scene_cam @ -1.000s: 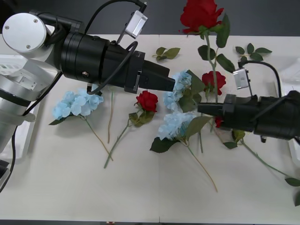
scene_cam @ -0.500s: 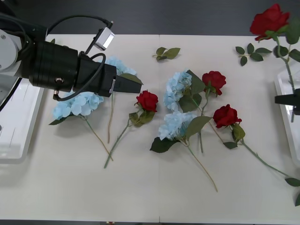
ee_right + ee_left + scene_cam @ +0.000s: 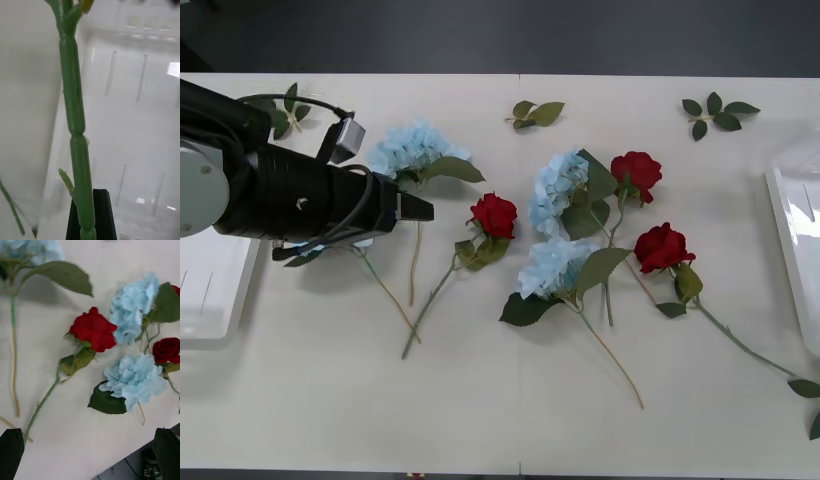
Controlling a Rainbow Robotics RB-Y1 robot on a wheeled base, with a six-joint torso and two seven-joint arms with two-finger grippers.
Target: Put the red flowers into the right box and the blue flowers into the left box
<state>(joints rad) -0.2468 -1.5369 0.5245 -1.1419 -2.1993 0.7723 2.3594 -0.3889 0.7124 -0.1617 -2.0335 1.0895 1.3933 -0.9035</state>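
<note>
Left claw (image 3: 425, 209) withdrawn leftward, open — right claw (image 3: 90, 213) pinching rose stem (image 3: 75, 123).

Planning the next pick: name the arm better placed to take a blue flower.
Left. Its tool is open beside a blue flower; the right tool is shut on a stem over the right box.

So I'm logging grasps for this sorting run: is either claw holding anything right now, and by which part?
The right claw grips a green flower stem near its lower end, over the right box. The left claw is open and holds nothing.
</note>
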